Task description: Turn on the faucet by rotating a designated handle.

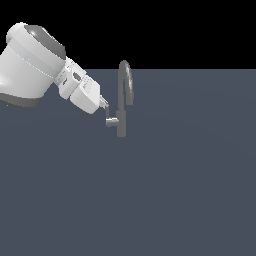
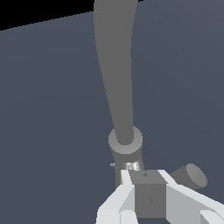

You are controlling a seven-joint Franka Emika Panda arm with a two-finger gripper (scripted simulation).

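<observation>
Closest to the arm's own wrist camera is the claw [image 2: 148, 192], its pale fingers [image 2: 116, 203] splayed to either side of a grey blocky piece that sits between them. Whether they are pressing on that piece or merely flanking it, I cannot tell; the contact itself is hidden. Just past the fingertips is the handle [image 2: 191, 175], a short grey lever jutting up from the stub at the collar of the post.

From the exterior view, the white arm [image 1: 30, 62] reaches in from that view's left and slopes down, the claw [image 1: 103, 106] ending right at the handle [image 1: 112, 121], touching it or very nearly so. The lever's stub sticks out towards the exterior view's left from low on the faucet [image 1: 122, 102], which stands upright on the dark blue-grey tabletop [image 1: 175, 190], well back from the front edge, with its gooseneck spout arching over and down on the far side from the arm.

As for progress, I'd judge the approach finished and the turning barely begun, if at all: the lever stands roughly upright and no water shows. What remains is the actual rotation of the lever about the post's stub.
</observation>
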